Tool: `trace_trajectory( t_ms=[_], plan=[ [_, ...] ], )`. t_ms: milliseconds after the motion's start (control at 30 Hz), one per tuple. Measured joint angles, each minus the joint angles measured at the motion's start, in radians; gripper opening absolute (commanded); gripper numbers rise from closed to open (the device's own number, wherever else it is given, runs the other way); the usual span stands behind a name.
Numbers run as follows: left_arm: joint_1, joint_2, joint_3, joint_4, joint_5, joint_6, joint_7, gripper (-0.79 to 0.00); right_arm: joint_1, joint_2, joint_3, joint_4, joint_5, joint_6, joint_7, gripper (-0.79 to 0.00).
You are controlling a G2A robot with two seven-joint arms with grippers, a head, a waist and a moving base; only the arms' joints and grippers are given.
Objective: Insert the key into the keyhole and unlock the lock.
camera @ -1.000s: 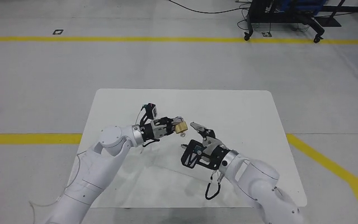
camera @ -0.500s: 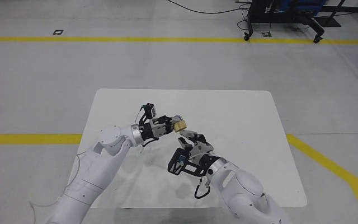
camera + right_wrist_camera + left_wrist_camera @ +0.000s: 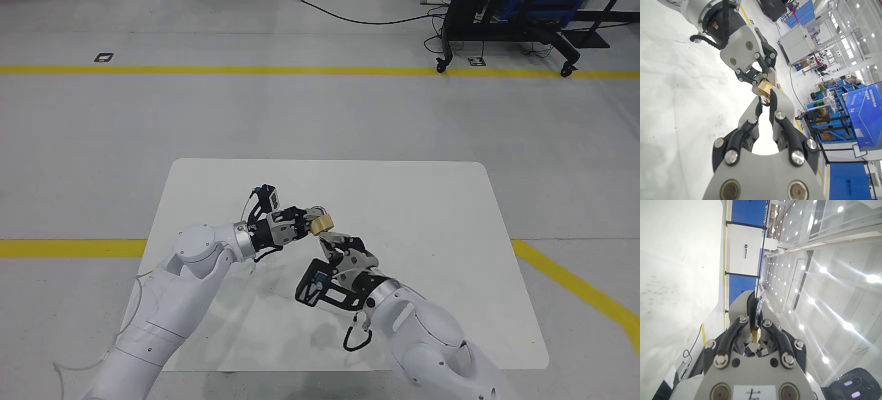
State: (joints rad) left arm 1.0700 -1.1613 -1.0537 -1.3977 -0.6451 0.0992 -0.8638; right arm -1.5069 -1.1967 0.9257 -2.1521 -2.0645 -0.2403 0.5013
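A small brass lock (image 3: 320, 224) is held above the white table (image 3: 430, 200) by my left gripper (image 3: 312, 222), which is shut on it. In the left wrist view the brass body (image 3: 755, 335) sits between the fingers, and the silver shackle (image 3: 760, 305) pokes out past the left gripper (image 3: 756, 308). My right gripper (image 3: 765, 99) is closing on a small silver key (image 3: 764, 102), whose tip meets the bottom face of the lock (image 3: 763, 88). I cannot tell how deep the key sits. From above, the right gripper (image 3: 338, 243) is just in front of the lock.
The two arms meet over the table's middle. A black cable loops off the left wrist (image 3: 706, 40). Beyond the table lie grey floor with yellow lines (image 3: 300, 69) and a dark cart (image 3: 510, 30) far behind.
My right gripper has swung left and forward from a little way off until its tips are at the lock. The left gripper and lock have barely shifted.
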Motion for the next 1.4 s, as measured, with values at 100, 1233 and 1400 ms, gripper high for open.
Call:
trace_trajectory(
  t_ms=[100,1233,1400],
  plan=[
    [-0.001,-0.001,-0.001,0.001,0.002,0.001,-0.004,-0.785,0.007,-0.004,0.004,0.008,0.024,0.000,0.002,-0.785],
    [0.010,0.006,-0.026,-0.039,0.161,-0.071,0.000,-0.785,-0.043,0.017,0.413,0.269,1.186,-0.377,-0.311,0.000],
    [0.010,0.013,-0.022,-0.074,0.255,-0.027,0.016,-0.785,-0.127,0.033,0.549,0.234,1.167,-0.410,-0.412,0.000]
  ],
)
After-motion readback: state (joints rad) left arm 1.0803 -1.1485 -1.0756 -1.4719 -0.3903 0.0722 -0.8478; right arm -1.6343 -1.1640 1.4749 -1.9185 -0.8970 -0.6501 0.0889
